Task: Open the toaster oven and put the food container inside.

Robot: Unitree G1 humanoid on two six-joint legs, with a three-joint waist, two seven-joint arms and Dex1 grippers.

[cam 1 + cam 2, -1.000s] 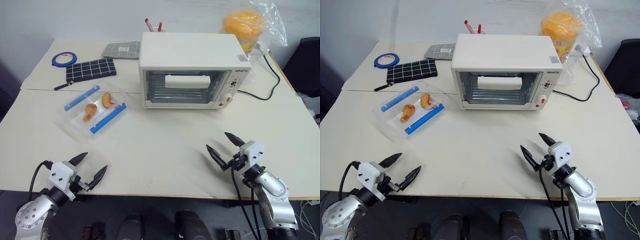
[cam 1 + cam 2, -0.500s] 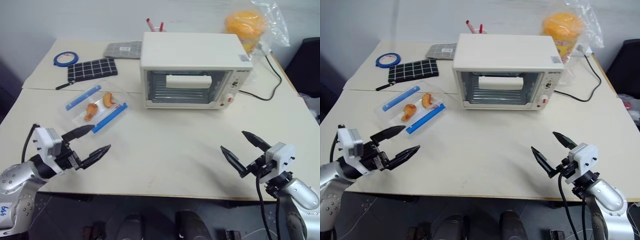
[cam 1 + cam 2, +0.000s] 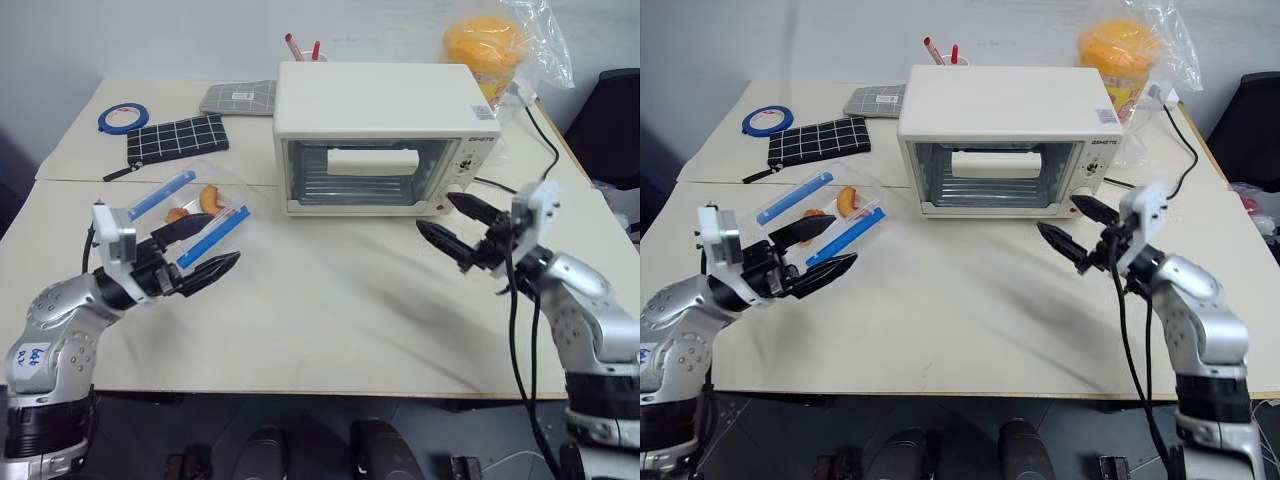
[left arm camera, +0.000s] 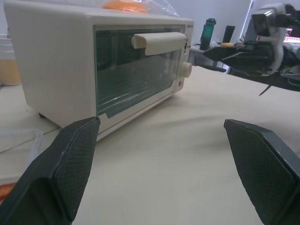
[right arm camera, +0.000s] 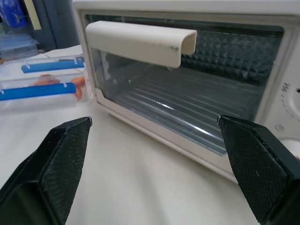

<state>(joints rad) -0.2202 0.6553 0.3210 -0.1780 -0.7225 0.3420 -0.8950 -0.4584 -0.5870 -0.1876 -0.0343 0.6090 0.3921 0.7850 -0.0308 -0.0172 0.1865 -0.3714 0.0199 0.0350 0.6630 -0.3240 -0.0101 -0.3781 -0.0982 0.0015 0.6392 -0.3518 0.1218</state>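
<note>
1. Nearest us, at the lower left of the left eye view, our left gripper point(image 3: 196, 246) has its black fingers spread with nothing between them. It hangs just in front of the food container point(image 3: 190, 215).

2. At the right middle of the same view, our right gripper point(image 3: 460, 228) also has its fingers spread and bare. It points toward the lower right corner of the oven's front.

3. The desk point(image 3: 330, 320) is a plain cream sheet, smooth and matte.

4. The food container is a clear, thin-walled plastic box with two blue clips. Its long axis runs diagonally from lower left to upper right, and orange food pieces lie inside.

5. Farther back, at the upper centre, stands the toaster oven point(image 3: 385, 135), a cream, boxy shell with its glass door shut. The white bar handle point(image 5: 140, 42) runs level across the top of the door, and a wire rack shows behind the glass.

6. We judge the right gripper the nearer one to the handle, which lies up and to the left of its fingers; the left is nearer the container.
</note>
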